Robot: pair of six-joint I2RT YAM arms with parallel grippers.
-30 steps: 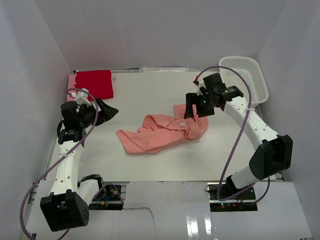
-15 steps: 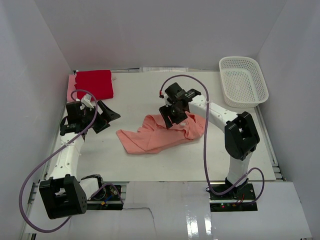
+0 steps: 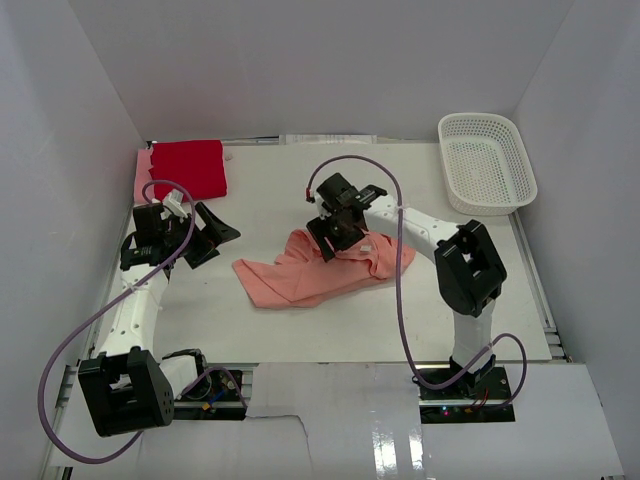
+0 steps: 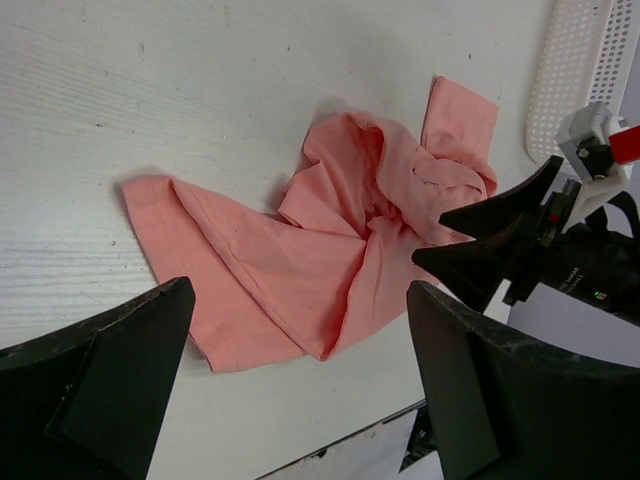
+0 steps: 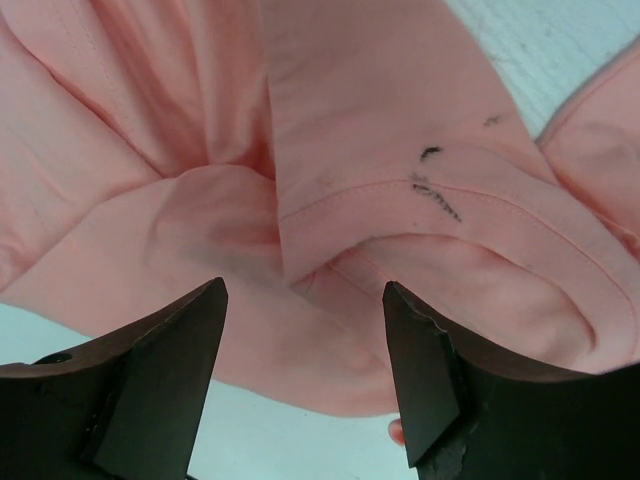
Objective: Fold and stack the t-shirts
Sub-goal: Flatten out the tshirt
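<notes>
Top external. Note right gripper (image 3: 333, 238) spread wide, empty, directly over the upper edge of crumpled pink t-shirt (image 3: 300, 278). Note left gripper (image 3: 212, 232) likewise spread, gripping nothing, pink t-shirt lying apart beyond its tips; folded red t-shirt (image 3: 188, 167) off to its side (on something paler pink, unclear what).

Left wrist. See left gripper (image 4: 300, 290) agape above table (image 4: 200, 80).

Right wrist. See right gripper (image 5: 305, 290) fingers (image 5: 160, 380) straddling a hemmed fold of pink t-shirt (image 5: 380, 120); cannot tell contact.

Top: overhead, far; wrists share pink shirt (image 4: 330, 260); right close, left oblique
</notes>
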